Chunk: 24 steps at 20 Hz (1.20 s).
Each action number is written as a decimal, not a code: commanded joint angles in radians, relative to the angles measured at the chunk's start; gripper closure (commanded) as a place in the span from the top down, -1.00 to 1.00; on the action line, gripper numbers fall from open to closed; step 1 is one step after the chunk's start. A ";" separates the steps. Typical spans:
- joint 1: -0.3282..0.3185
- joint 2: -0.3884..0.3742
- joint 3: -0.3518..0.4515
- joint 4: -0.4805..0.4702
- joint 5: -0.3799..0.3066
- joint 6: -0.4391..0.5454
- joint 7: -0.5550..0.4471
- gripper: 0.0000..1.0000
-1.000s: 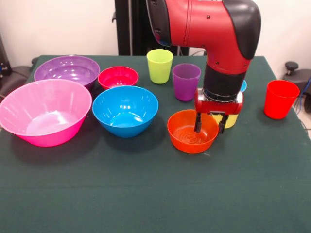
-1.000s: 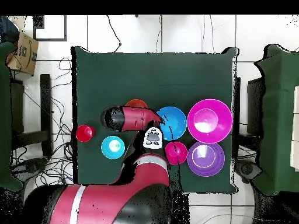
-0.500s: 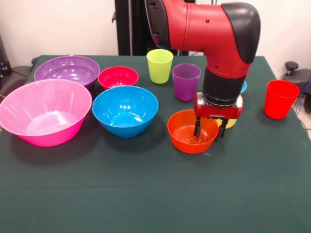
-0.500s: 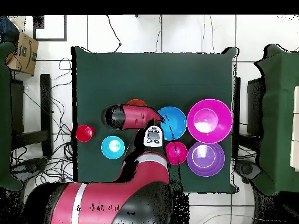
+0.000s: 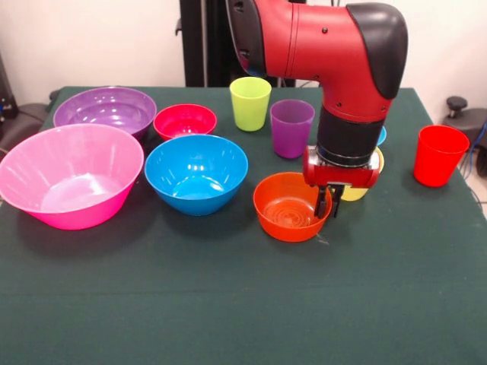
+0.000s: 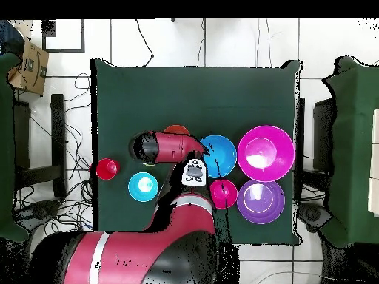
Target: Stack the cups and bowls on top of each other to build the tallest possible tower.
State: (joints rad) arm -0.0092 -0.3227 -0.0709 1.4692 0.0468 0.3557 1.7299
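My gripper (image 5: 328,204) is shut on the right rim of the small orange bowl (image 5: 285,213), which stands upright at mid-table. In the overhead view the arm hides all but an edge of the orange bowl (image 6: 176,130). Just behind the gripper a yellow cup (image 5: 358,190) peeks out, with a sliver of the light blue bowl (image 5: 381,134) beyond it. Left of the orange bowl sits the medium blue bowl (image 5: 196,173). Every cup and bowl stands singly; no tower is in view.
On the left are the very large pink bowl (image 5: 68,175), the purple bowl (image 5: 104,110) and the small red bowl (image 5: 185,120). Lime green (image 5: 250,103) and purple (image 5: 291,128) cups stand at the back. The red cup (image 5: 439,155) is near the right edge.
The fingers, which straddled the orange bowl's right rim, have closed on it. The bowl has shifted slightly left, uncovering more of the yellow cup.
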 commanded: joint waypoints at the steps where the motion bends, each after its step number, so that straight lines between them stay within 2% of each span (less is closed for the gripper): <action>1: 0.012 0.052 0.061 -0.010 0.001 -0.038 0.145 -1.00; 6: 0.016 0.050 0.051 -0.006 0.004 -0.034 0.153 -1.00; 8: 0.014 0.051 0.049 -0.021 -0.011 -0.062 0.139 -1.00; 10: 0.007 0.029 0.045 -0.041 -0.013 0.015 0.109 -1.00; 13: 0.005 -0.088 0.025 0.022 -0.014 0.071 0.106 -1.00; 16: -0.013 -0.147 0.040 0.010 -0.010 0.146 0.067 -1.00; 17: -0.011 -0.174 0.036 0.004 -0.009 0.199 0.055 -1.00; 19: -0.005 -0.207 0.024 0.002 -0.011 0.257 0.049 -1.00; 24: -0.011 -0.236 0.029 -0.004 -0.014 0.313 0.048 -1.00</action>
State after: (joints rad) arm -0.0102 -0.5020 -0.0899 1.4715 0.0454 0.5267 1.7299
